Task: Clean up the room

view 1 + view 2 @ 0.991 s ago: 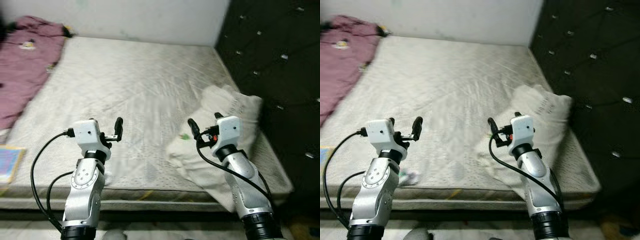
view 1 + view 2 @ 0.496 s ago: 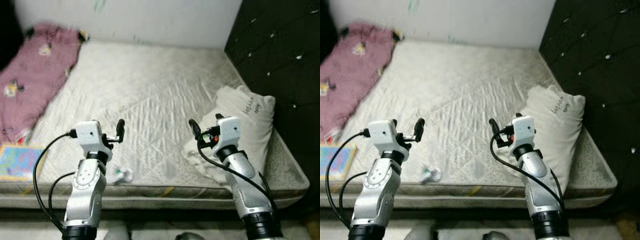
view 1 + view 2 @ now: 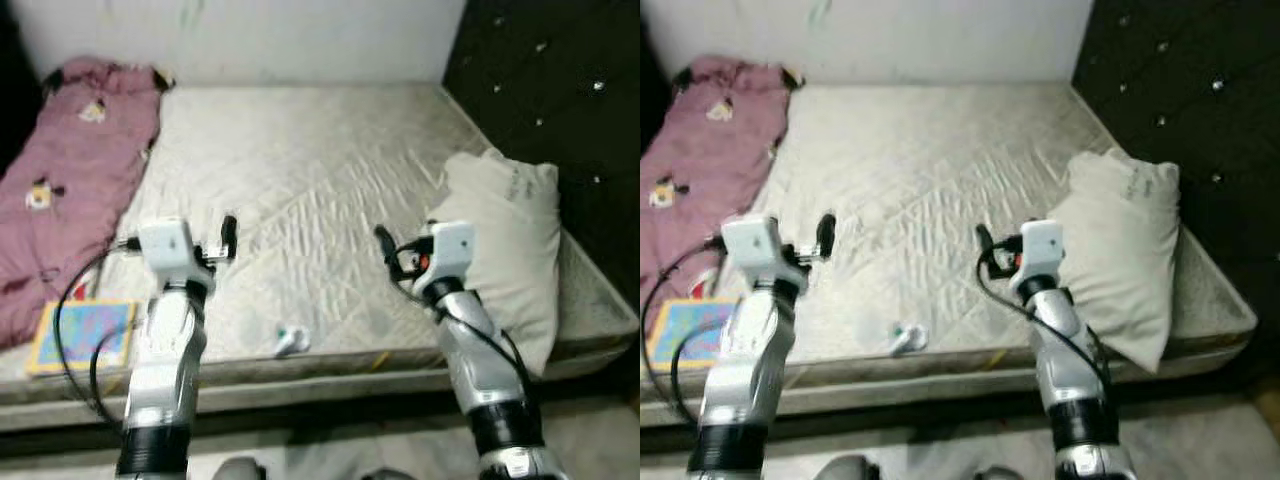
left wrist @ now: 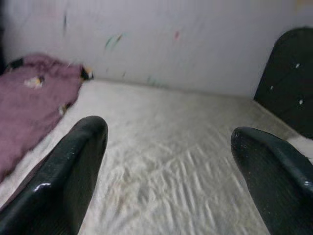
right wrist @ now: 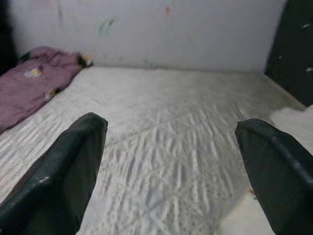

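- Left hand and right hand hover above the bed, fingers spread, grasping nothing.
- Crumpled white scrap lies near the bed's front edge, between the arms.
- Pillow rests on the right, pink blanket on the left.

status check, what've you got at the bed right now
Left gripper and right gripper open, empty, raised over the mattress. Small white scrap near the front edge, colourful book front left, pink blanket, pillow. Nothing blocking.
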{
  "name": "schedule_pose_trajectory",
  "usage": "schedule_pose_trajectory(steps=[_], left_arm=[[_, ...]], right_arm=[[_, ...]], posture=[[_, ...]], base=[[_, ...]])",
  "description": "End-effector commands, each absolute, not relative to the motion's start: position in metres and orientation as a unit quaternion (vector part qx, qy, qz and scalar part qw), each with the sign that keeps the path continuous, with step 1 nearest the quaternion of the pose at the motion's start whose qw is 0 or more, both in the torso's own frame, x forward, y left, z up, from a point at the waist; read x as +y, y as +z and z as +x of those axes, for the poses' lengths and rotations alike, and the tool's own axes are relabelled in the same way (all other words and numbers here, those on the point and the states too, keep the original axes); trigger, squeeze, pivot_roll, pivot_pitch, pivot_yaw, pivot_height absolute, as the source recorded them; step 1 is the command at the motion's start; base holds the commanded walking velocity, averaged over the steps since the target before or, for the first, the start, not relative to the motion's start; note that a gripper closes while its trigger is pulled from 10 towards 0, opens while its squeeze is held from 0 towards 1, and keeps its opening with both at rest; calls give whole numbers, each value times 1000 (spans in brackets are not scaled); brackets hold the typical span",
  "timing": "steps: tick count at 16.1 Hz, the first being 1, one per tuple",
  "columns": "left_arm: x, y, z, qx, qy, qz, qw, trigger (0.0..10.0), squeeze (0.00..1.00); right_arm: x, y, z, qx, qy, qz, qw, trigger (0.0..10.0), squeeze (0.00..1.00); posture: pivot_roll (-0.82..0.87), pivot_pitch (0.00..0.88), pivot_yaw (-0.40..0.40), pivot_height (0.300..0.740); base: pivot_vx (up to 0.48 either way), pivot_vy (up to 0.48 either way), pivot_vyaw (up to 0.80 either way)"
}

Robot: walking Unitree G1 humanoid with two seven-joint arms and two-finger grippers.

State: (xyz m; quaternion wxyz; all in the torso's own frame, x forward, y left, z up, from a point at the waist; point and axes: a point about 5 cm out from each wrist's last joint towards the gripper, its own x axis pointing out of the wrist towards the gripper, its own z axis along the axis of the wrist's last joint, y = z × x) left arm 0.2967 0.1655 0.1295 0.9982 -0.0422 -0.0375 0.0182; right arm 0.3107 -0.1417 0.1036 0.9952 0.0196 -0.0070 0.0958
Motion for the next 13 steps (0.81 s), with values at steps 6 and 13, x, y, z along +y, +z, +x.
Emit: schedule_pose_trajectory(steps=[6,13], left_arm=[[174,130,292,-37,39,-26,998,10000,0],[178,113,277,-4,47,-27,999,10000,0]], right_arm=[[-131,119,313,-30,103,35,994,10000,0],[-132,115,307,-15,95,52,994,10000,0]], posture=[[24,0,-10,740],[57,0,-52,740]], base=[[0,0,-260],[0,0,0]])
